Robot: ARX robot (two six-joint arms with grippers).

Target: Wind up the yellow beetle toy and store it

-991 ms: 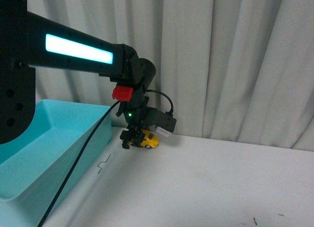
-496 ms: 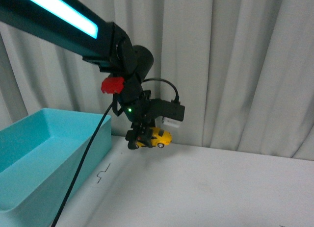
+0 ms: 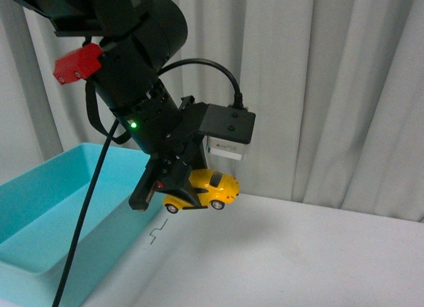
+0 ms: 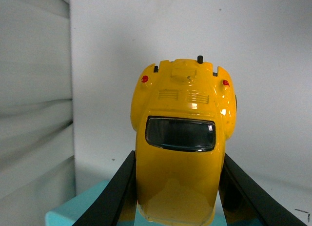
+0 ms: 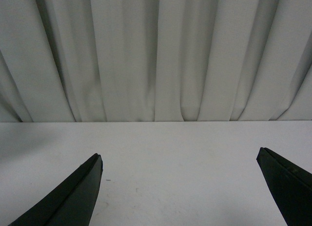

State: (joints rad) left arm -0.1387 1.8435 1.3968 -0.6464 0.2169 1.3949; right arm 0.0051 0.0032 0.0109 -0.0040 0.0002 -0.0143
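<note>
You have open tabletop (image 3: 298,254) right of the teal bin (image 3: 73,181), itself open-topped. The curtain (image 3: 331,88) walls off the far edge.

Front and 2 wrist views all face curtain (image 3: 331,88).

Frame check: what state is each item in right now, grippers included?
yellow beetle toy: held in the air, clear of the table.
left gripper: shut on the toy, near the bin.
right gripper: open, empty, above the table.
turquoise bin: open-topped, nothing seen inside.
</note>
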